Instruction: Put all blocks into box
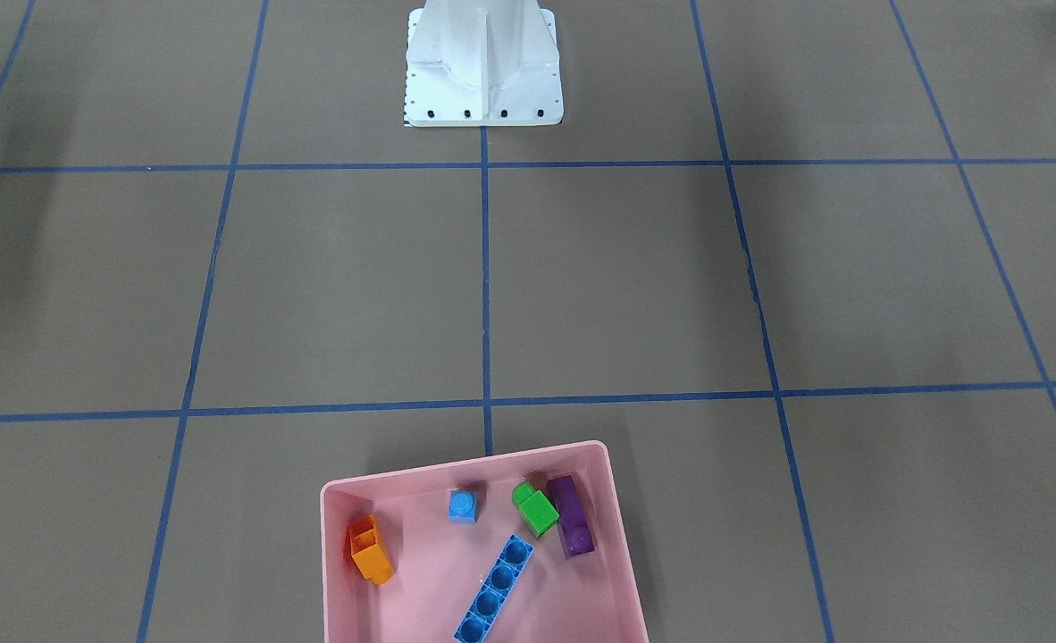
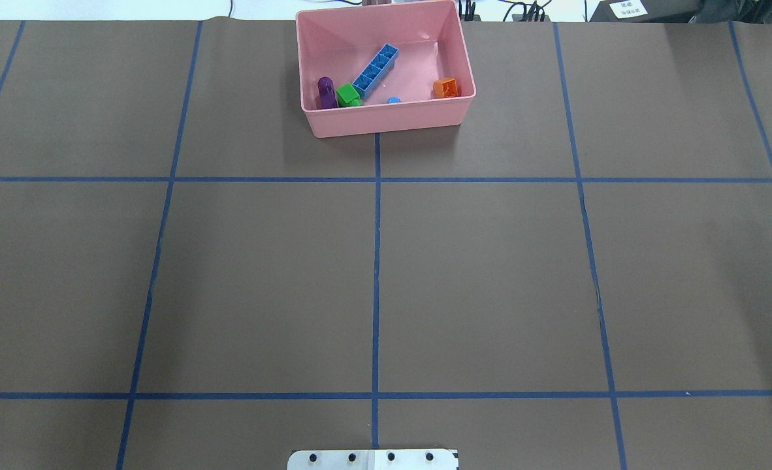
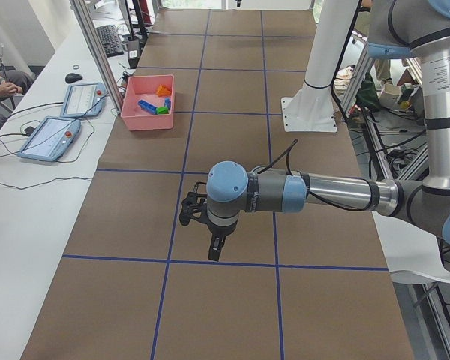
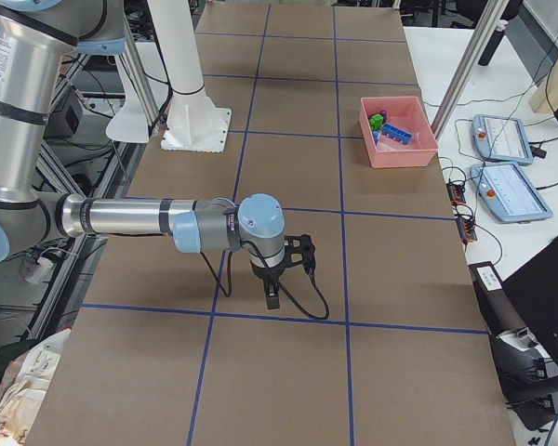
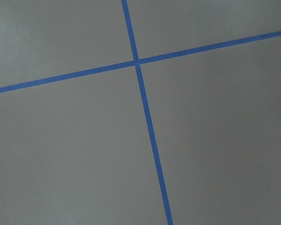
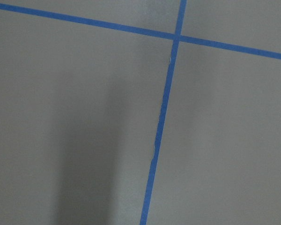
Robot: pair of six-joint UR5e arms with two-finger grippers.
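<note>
We are seeing all five blocks lying inside the pink box point(image 1: 465, 463), which is sitting at the far edge of the brown table point(image 1: 626, 286) from the white robot base point(image 1: 483, 80), right on the middle blue tape line point(image 1: 486, 295). The orange block point(image 1: 372, 549) is lying on its side against the wall on the robot's right. The small blue block point(image 1: 463, 506) is sitting close to the wall nearest the robot. The green block point(image 1: 536, 510) is resting against the purple block point(image 1: 573, 527), and both are lying toward the robot's left side of the box. The long blue block point(image 1: 496, 589) is lying slantwise across the middle of the floor of the box. We are finding both arms well apart from the box, each stretching out high over the table at its own end. The left gripper point(image 3: 215, 251) is pointing down from high above the table, and the right gripper point(image 4: 272, 299) is doing the same at the other end. Only the side cameras are showing them, so we cannot tell whether their fingers are apart or together. The wrist cameras are showing us only brown table and crossing tape.
</note>
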